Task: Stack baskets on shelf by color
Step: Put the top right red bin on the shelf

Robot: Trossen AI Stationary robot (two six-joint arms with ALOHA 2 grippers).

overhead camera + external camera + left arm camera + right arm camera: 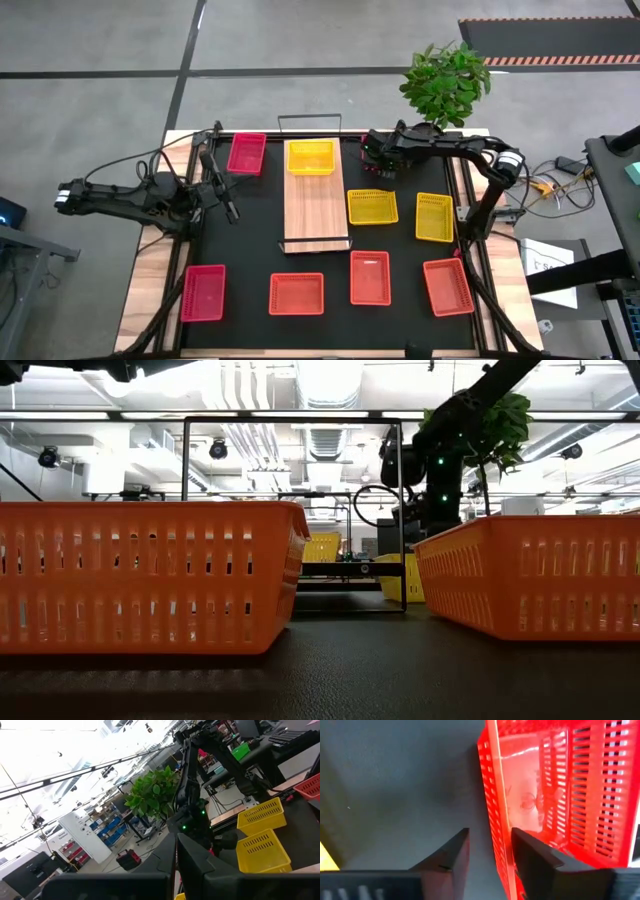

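The red basket under the right arm lies on the black mat at the far edge, just beside the shelf (a light-wood plank with wire rails at both short ends); in the high view the arm covers almost all of it. The right gripper hovers over this basket with its fingers parted and nothing between them; one finger is over the mat, the other over the basket's inside, so the near wall lies under the gap. To do the step well, lower straight down until the wall sits fully between the fingers, close firmly on the rim, and lift level so the mesh does not twist. One yellow basket already rests on the far end of the shelf; two more yellow baskets wait on the mat beside the shelf, a pink basket lies on its other side, and a row of orange and red baskets lines the near edge. The left gripper waits raised near the pink basket; whether its fingers are parted or closed cannot be made out. The low view is largely blocked by two orange baskets, so the shelf is barely seen there.
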